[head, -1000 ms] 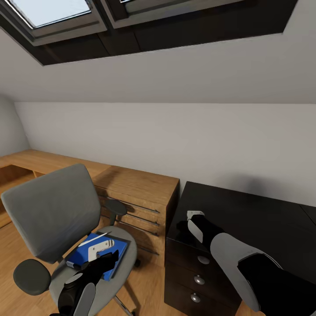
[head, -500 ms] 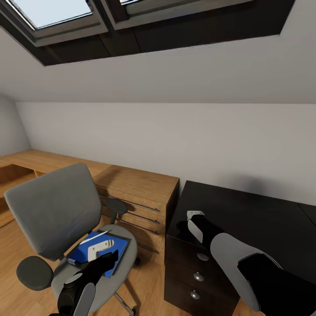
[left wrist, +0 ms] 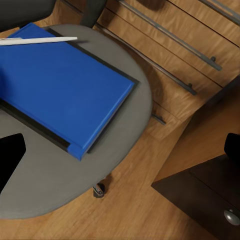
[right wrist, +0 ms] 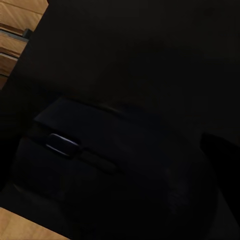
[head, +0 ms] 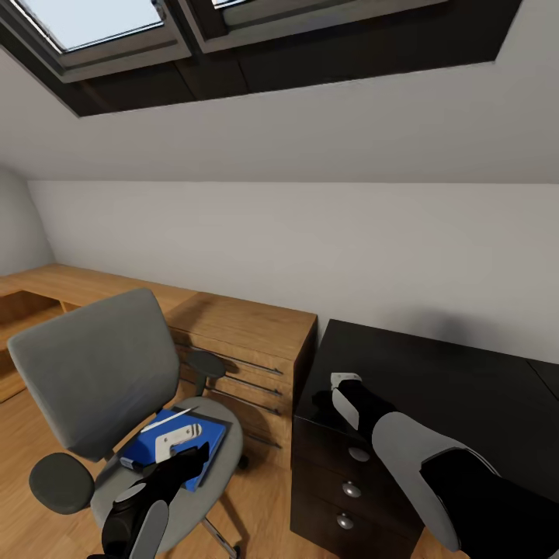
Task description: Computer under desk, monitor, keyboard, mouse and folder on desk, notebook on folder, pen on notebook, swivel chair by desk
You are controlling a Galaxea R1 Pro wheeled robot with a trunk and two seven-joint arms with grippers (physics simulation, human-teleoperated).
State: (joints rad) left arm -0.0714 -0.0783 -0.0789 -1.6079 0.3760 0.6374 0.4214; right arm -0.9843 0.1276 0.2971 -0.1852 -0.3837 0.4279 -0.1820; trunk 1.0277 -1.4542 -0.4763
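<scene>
The grey swivel chair [head: 97,373] stands left of the black desk [head: 458,388]. On its seat lies the blue folder [head: 155,439] [left wrist: 55,85] with a white pen [head: 167,423] [left wrist: 37,40] across its far edge. A thin black edge under the folder [left wrist: 35,126] looks like the notebook. My left gripper [head: 186,460] hovers open over the seat's front; one black finger [left wrist: 10,160] shows beside the folder. My right gripper [head: 324,401] sits low over the desk's left corner, right at the dark mouse [right wrist: 100,165]; its fingers are lost in the dark.
A light-wood shelving counter [head: 233,326] runs along the wall behind the chair, ending just short of the desk's left side. The desk's drawer unit with silver knobs [head: 352,489] faces me. Wooden floor [left wrist: 130,210] lies between chair and drawers. A sloped ceiling with skylights hangs overhead.
The whole picture shifted slightly a second ago, so the camera moved. Both arms, the chair and the things on it have held still since.
</scene>
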